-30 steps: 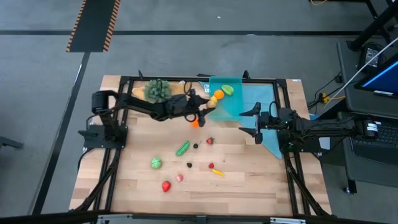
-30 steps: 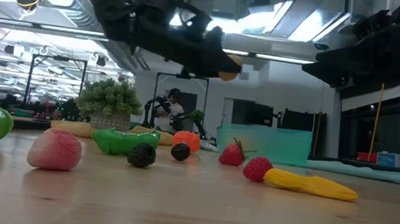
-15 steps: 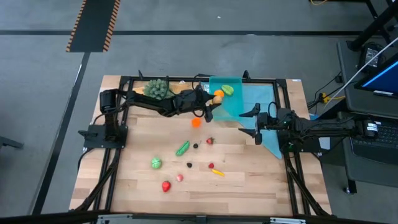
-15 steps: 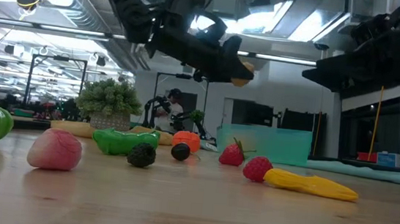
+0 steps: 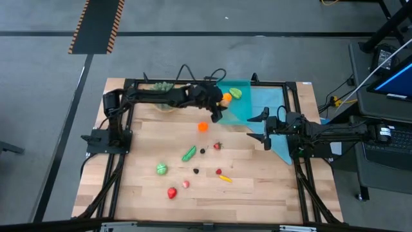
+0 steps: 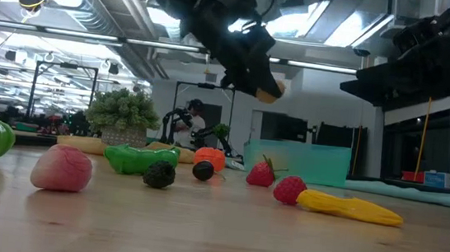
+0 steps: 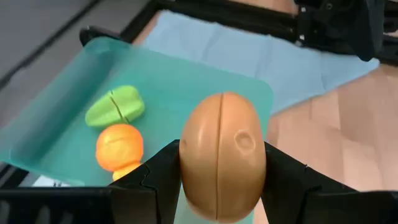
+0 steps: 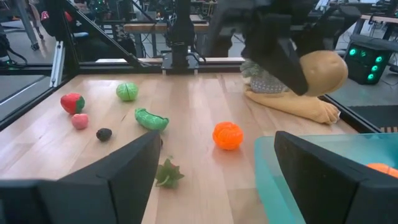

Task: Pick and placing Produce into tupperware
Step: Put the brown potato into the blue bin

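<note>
Wooden bench (image 5: 141,193), left to right. Green round toy vegetable (image 5: 161,169), red strawberry (image 5: 172,192) and pink piece (image 5: 185,184) are lying near the front left, well apart from the bench edges. Green pea pod (image 5: 188,153) and small dark piece (image 5: 202,151) are sitting mid-bench; orange ridged toy fruit (image 5: 203,127) is lying alone just behind them, with open wood around it. Left gripper (image 5: 216,106) is hanging raised at the near-left edge of the translucent teal rectangular tupperware (image 5: 248,113), fingers (image 7: 155,180) clamping a tan egg-shaped potato (image 7: 222,155). Inside the box, an orange fruit (image 7: 119,146) is touching a green piece (image 7: 115,107). Right gripper (image 5: 261,125) is waiting beside the box, over the light-blue cloth (image 5: 281,147), fingers spread.
</note>
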You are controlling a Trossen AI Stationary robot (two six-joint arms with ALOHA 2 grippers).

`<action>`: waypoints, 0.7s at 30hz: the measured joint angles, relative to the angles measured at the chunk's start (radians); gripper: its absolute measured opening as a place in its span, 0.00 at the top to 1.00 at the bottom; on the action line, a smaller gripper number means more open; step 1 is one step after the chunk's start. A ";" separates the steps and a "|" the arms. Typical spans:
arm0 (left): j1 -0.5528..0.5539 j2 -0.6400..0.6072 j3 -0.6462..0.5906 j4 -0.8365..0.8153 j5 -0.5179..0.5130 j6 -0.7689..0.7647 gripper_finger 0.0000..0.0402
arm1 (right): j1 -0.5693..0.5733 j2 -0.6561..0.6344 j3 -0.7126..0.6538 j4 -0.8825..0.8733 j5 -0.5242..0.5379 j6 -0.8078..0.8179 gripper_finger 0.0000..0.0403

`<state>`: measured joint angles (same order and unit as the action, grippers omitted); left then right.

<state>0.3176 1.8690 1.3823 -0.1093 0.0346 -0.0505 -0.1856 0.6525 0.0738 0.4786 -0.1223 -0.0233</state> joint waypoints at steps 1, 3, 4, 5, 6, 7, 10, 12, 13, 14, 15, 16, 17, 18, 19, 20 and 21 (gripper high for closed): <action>0.004 0.000 0.019 -0.039 0.008 0.000 0.58 | 0.000 0.000 0.000 0.000 0.000 0.000 0.21; 0.010 0.000 0.053 -0.097 0.012 0.000 0.58 | 0.000 0.000 0.000 0.000 0.000 0.001 0.21; 0.012 0.000 0.067 -0.118 0.012 0.000 0.58 | 0.000 0.000 0.000 0.000 0.000 0.001 0.21; 0.014 0.000 0.079 -0.137 0.012 0.000 0.58 | 0.000 0.000 0.000 0.000 -0.001 0.001 0.21; 0.016 0.000 0.087 -0.150 0.012 -0.001 0.58 | 0.000 0.000 0.000 0.000 -0.001 0.001 0.21; 0.017 0.000 0.090 -0.152 0.012 -0.001 0.58 | 0.000 0.000 0.000 0.000 -0.001 0.001 0.21; 0.017 0.000 0.093 -0.149 0.012 0.000 0.58 | 0.000 0.000 0.000 -0.001 -0.001 0.001 0.21; 0.017 0.000 0.094 -0.148 0.012 0.000 0.58 | 0.000 0.000 0.000 -0.001 -0.001 0.001 0.21; 0.016 0.005 0.094 -0.141 0.013 0.000 0.58 | 0.000 0.000 0.000 -0.001 -0.001 0.000 0.21; 0.015 0.013 0.095 -0.124 0.013 0.000 0.58 | 0.000 0.000 0.000 -0.001 -0.001 0.001 0.21; 0.014 0.021 0.095 -0.116 0.013 0.000 0.58 | 0.000 0.000 0.000 -0.001 -0.001 0.001 0.21; 0.014 0.031 0.095 -0.113 0.013 0.000 0.58 | 0.000 0.000 0.000 -0.001 -0.001 0.001 0.21; 0.014 0.042 0.095 -0.099 0.017 0.000 0.58 | 0.000 0.000 0.000 -0.002 -0.001 0.002 0.21; 0.014 0.056 0.095 -0.084 0.027 0.000 0.58 | 0.000 0.000 0.000 -0.002 -0.002 0.005 0.21; 0.014 0.070 0.095 -0.075 0.042 0.000 0.58 | 0.000 0.000 0.000 -0.003 -0.002 0.013 0.21; 0.014 0.085 0.095 -0.066 0.056 0.000 0.58 | 0.000 0.000 0.000 -0.003 -0.002 0.017 0.21; 0.015 0.102 0.095 -0.053 0.064 0.000 0.58 | 0.000 0.000 0.000 -0.005 -0.002 0.019 0.21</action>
<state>0.3328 1.9706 1.4773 -0.1624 0.0984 -0.0504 -0.1856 0.6525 0.0738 0.4739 -0.1238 -0.0040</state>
